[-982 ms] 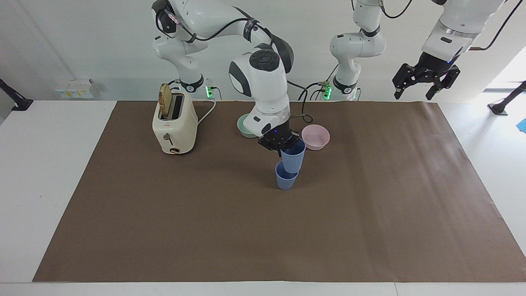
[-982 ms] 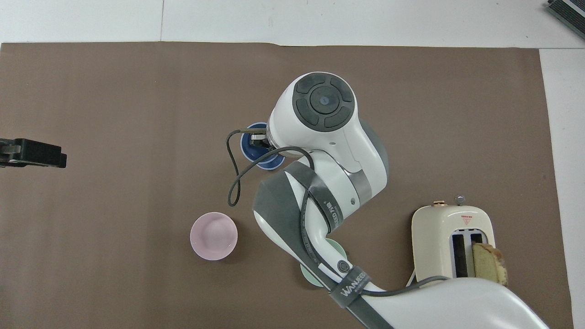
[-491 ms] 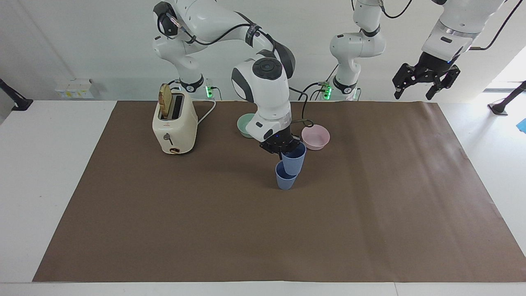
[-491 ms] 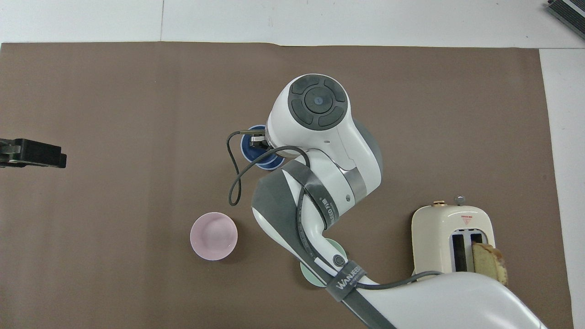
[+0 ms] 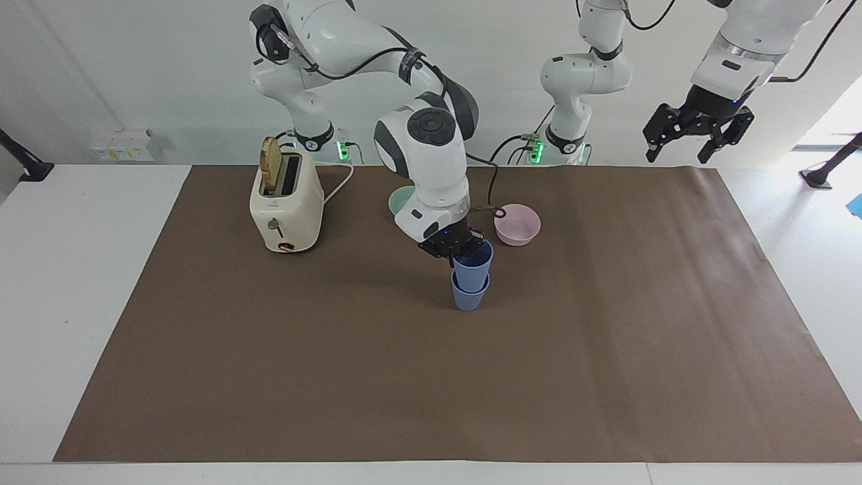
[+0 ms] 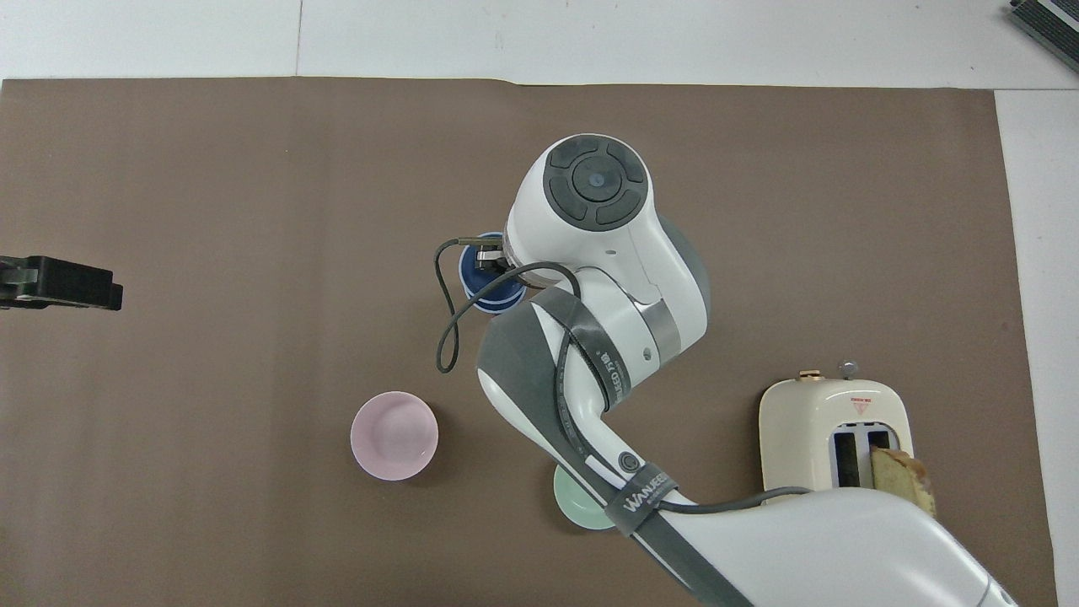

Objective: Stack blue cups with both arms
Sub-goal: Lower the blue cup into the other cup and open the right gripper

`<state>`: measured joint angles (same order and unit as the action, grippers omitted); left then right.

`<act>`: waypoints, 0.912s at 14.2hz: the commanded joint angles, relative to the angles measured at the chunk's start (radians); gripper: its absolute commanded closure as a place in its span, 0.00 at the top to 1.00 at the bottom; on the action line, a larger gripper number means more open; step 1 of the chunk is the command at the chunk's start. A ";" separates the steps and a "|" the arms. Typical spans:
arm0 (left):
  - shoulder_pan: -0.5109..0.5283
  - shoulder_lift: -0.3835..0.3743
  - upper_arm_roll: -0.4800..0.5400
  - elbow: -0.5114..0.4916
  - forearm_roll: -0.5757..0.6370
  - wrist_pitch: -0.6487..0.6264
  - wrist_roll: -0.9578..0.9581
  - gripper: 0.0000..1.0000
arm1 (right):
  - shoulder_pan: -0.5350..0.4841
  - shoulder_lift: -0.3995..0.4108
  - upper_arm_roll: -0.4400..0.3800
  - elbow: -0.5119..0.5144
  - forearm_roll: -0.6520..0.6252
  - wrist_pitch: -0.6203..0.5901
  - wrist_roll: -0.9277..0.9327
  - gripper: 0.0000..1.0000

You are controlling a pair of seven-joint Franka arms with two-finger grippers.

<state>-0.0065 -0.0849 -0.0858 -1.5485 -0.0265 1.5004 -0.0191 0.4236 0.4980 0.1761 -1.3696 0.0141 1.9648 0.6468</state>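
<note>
At the centre of the facing view we find the right pincer [image 5: 456, 254] clamped on the rim of the upper blue cup [image 5: 473, 264]; this cup sits upright with its base inside the lower blue cup [image 5: 469, 295], which stands on the brown mat [image 5: 606, 350] covering the desk [image 5: 81, 283]; whether the upper cup is fully seated we cannot tell, as the pincer covers part of its rim. In the overhead view the right arm [image 6: 590, 278] hides most of both cups, and only a blue crescent shows at centre frame.

At the upper right of the facing view the left pincer [image 5: 697, 138] hangs high over the mat's corner at the left arm's end, its fingers [image 5: 653, 151] apart and holding nothing; the left arm [image 5: 747, 40] waits there.

Just above the cups in the facing view, the pink bowl [image 5: 517, 223] lies on the mat; the green bowl [image 5: 402, 202] shows at centre, partly hidden by the right arm. At the upper left of the same view stands the cream toaster [image 5: 286, 205], with a slice of bread [image 5: 271, 165] raised in one slot.
</note>
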 commanded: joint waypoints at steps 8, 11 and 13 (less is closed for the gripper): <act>0.017 -0.015 -0.008 -0.004 -0.012 -0.014 0.007 1.00 | -0.009 0.005 0.011 -0.052 -0.026 0.039 0.010 0.00; 0.017 -0.015 -0.008 -0.004 -0.012 -0.014 0.007 1.00 | -0.008 0.017 0.011 -0.062 -0.026 0.069 0.011 0.00; 0.017 -0.015 -0.008 -0.004 -0.012 -0.014 0.007 1.00 | -0.008 0.017 0.011 -0.065 -0.025 0.080 0.011 0.17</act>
<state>-0.0065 -0.0852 -0.0858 -1.5485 -0.0265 1.4999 -0.0191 0.4242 0.5150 0.1760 -1.4206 0.0088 2.0173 0.6468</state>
